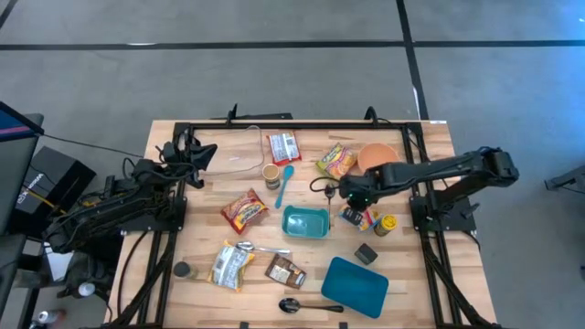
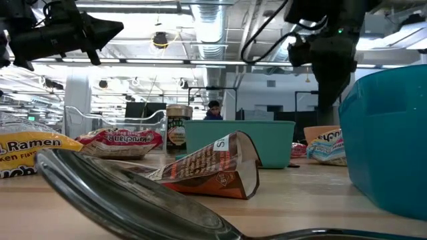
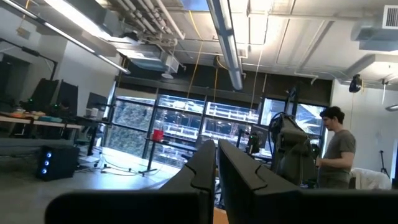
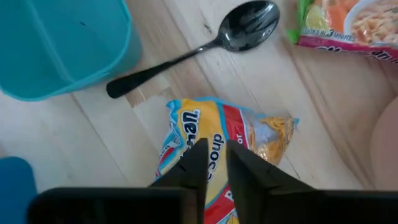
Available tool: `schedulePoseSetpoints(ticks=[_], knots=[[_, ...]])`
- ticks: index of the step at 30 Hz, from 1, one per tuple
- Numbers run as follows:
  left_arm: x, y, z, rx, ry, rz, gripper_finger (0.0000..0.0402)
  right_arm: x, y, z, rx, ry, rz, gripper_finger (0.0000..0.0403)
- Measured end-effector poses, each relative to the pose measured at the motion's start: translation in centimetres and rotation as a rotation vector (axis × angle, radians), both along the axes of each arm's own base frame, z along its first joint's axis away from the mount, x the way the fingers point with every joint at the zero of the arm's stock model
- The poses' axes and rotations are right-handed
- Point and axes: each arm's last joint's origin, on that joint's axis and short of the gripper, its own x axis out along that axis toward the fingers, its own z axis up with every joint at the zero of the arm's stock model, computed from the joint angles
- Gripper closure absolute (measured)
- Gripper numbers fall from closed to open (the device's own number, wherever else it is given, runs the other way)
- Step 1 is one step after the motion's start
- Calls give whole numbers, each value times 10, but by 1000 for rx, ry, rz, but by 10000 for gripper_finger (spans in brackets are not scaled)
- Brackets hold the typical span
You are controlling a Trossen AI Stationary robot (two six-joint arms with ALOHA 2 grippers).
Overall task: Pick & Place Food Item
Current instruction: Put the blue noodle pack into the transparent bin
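Observation:
A yellow, red and blue soup packet [image 4: 233, 140] lies flat on the wooden table, also showing in the high view [image 1: 356, 217] and the low view [image 2: 325, 151]. My right gripper [image 4: 216, 163] hangs slightly open above it, pointing down, at the table's middle right [image 1: 351, 193]. In the low view it stands well clear of the table [image 2: 331, 73]. My left gripper [image 1: 203, 152] waits shut and raised at the table's left far side; its wrist view [image 3: 217, 168] looks level into the room.
Near the packet lie a black spoon [image 4: 199, 46], a teal tub [image 1: 304, 222], a green ramen packet [image 1: 335, 162], an orange bowl [image 1: 377, 157] and a yellow bottle [image 1: 388, 224]. More packets [image 1: 244, 210], a jar [image 1: 271, 174] and another teal tub [image 1: 355, 283] lie farther off. A person [image 3: 336, 152] stands beyond the table.

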Motion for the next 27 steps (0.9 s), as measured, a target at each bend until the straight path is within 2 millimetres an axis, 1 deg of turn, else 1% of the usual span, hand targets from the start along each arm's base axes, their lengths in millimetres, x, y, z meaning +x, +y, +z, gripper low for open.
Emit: schedulePoseSetpoints(ticks=[6,8,11,15,17,18,27], knots=[[0,0,0,-4,5,0,390,5,0,-11,-9,51,30,268],[0,0,-1,-6,8,0,390,6,0,-12,-14,56,31,251],[0,0,-1,-7,9,0,390,8,0,-14,-14,47,31,236],[0,0,-1,-8,10,0,390,14,0,-19,-16,37,34,232],[1,1,-2,-11,15,0,390,17,2,-25,-17,56,40,233],[1,1,-2,-12,15,0,390,16,2,-28,-19,83,49,235],[1,1,-2,-17,21,1,390,24,4,-45,-22,129,63,256]])
